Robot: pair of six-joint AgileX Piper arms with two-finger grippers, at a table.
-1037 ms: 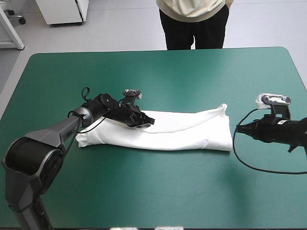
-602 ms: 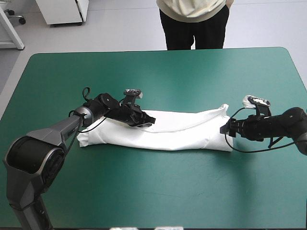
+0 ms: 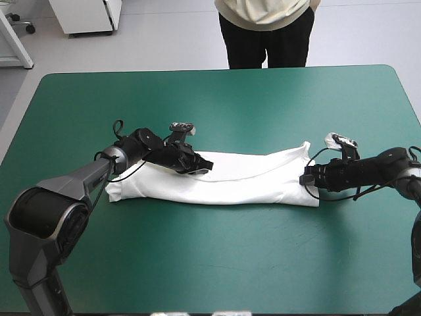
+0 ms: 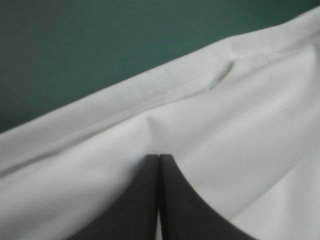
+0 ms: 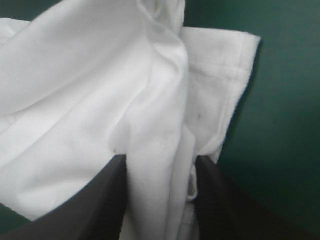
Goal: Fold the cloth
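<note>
The white T-shirt (image 3: 243,184) lies folded into a long band across the middle of the table. My left gripper (image 3: 199,167) rests on its far edge near the middle of its length. In the left wrist view its black fingers meet in one arch (image 4: 159,158), shut on nothing, and a crease runs into their tips. My right gripper (image 3: 306,178) is at the band's right end. There it stands open (image 5: 160,161), with the bunched folds of the T-shirt (image 5: 75,75) between its fingers and a hemmed edge just beside them.
The teal-green cover (image 3: 197,263) shows on all sides of the shirt, widest between the band and the table's near edge. A narrower strip of cover separates the shirt from the far edge.
My right gripper has moved left across the cover to the shirt's right end, and cloth now lies between its fingers. The left gripper and the shirt have stayed put.
</note>
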